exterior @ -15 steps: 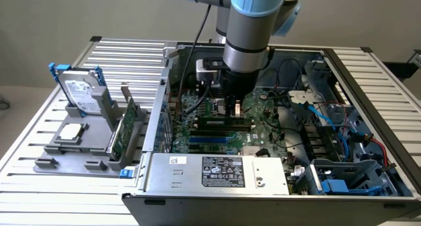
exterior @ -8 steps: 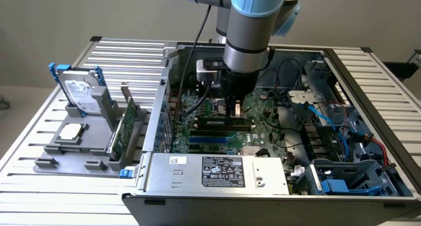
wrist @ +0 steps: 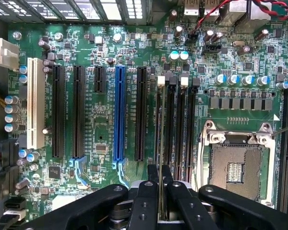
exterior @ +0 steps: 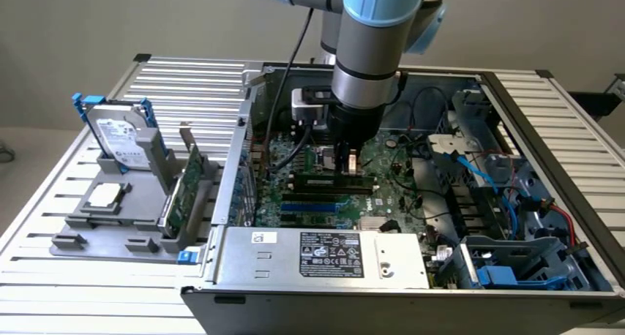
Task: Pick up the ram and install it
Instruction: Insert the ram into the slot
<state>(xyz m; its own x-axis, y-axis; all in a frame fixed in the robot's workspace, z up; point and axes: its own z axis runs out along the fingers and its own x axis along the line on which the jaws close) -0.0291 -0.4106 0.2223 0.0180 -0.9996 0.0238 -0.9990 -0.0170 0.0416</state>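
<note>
Hand point(wrist: 160, 173) nearly closed, pinching ram point(wrist: 161, 120) edge-on, upright at black memory slots point(wrist: 178, 129) on motherboard point(wrist: 96, 124); open computer case point(exterior: 391, 309) on worktop point(exterior: 58, 291).

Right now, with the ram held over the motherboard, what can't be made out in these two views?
- The faces and chips of the ram: the wrist view sees it edge-on, a thin line between the jaws.
- Whether its lower edge sits in one of the memory slots: the wrist view looks straight down on the board, and in the exterior view the arm covers that spot.
- The text on the power supply label: exterior view, too small.
</note>
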